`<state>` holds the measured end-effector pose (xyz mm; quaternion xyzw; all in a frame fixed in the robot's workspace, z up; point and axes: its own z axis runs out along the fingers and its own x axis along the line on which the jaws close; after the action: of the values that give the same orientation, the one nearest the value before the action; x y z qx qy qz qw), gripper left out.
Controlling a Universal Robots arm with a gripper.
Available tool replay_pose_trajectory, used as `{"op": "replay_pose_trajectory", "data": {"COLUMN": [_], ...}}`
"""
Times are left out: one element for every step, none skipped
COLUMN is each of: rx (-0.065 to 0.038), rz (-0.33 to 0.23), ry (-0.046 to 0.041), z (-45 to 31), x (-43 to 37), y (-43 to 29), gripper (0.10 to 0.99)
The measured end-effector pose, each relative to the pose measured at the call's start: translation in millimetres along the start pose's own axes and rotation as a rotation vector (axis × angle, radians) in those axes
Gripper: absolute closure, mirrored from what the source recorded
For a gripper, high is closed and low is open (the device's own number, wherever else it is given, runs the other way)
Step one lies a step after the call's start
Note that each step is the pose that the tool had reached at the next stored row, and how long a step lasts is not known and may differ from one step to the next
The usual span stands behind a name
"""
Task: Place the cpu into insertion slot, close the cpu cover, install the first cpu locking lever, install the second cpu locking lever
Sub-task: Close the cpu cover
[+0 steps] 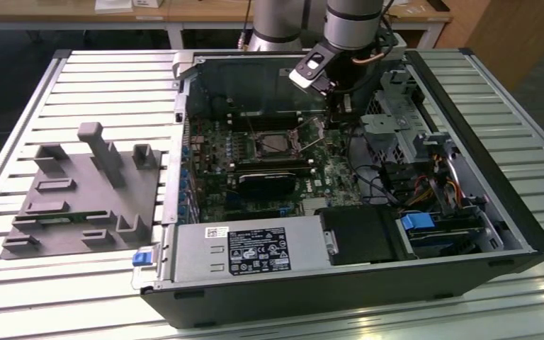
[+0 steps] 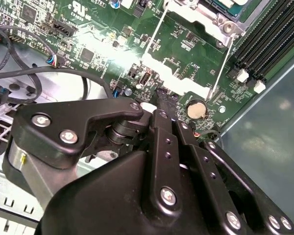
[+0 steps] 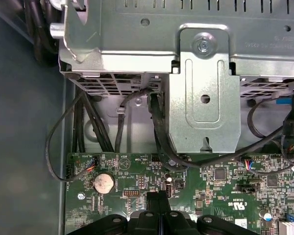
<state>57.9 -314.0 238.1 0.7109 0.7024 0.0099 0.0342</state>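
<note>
Your computer case (image 1: 348,290) lies open on its side, so the motherboard (image 1: 331,185) faces up and the arm can reach down to the insertion slot (image 1: 273,144) in the middle of the board. Take that slot as your reference.

The metal drive cage (image 3: 201,98) stands to the exterior view's right of the slot, beyond the gripper. It crowds that side, which I judge is why the arm comes in steeply from above.

Just beside the slot, on the gripper's side, the cpu cover (image 2: 154,62) appears to stand open off the slot as a bright silver plate. One locking lever (image 2: 154,32) runs as a thin wire rod away from the slot beside the cover, and the other locking lever (image 2: 221,66) stands up at the slot's far side. Both look unlatched, which would leave the slot free for loading. You cannot tell whether the cpu sits in the slot: in the exterior view its centre only reads dark grey.

The gripper (image 1: 333,117) hangs just beside the slot, towards the exterior view's right. Its tip is low over the board, just past the cover's free edge and near the coin battery (image 3: 103,183).

Its jaws are closed. In the first wrist view the two fingers (image 3: 153,201) meet with no gap, and nothing shows between them. You cannot tell whether the tip touches the board.
</note>
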Motion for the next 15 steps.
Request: {"op": "replay_pose_trajectory", "data": {"rx": [0.0,0.001,0.005,0.014,0.027,0.042,0.056,0.068,0.078,0.084,0.084,0.084,0.085,0.085,0.085], "rz": [0.0,0.0,0.0,-0.001,-0.001,-0.001,-0.002,-0.002,-0.003,-0.003,-0.003,-0.003,-0.003,-0.003,-0.003], "ry": [0.0001,0.0001,0.0003,0.0002,0.0001,-0.0003,-0.0006,-0.0008,-0.0009,-0.0011,-0.001,-0.001,-0.001,-0.001,-0.001], "z": [0.1,0.1,0.2,0.3,0.4,0.5,0.6,0.6,0.7,0.7,0.7,0.7,0.7,0.7,0.7], "x": [0.0,0.0,0.0,0.0,0.0,0.1,0.0,0.0,0.0,0.0,0.0,0.0,0.0,0.0,0.0], "y": [0.0,0.0,0.1,0.1,0.2,0.3,0.4,0.5,0.5,0.6,0.6,0.5,0.6,0.5,0.5], "gripper": [0.98,0.98,0.98,0.98,0.98,0.98,0.98,0.98,0.98,0.98,0.98,0.98,0.98,0.98,0.98]}}
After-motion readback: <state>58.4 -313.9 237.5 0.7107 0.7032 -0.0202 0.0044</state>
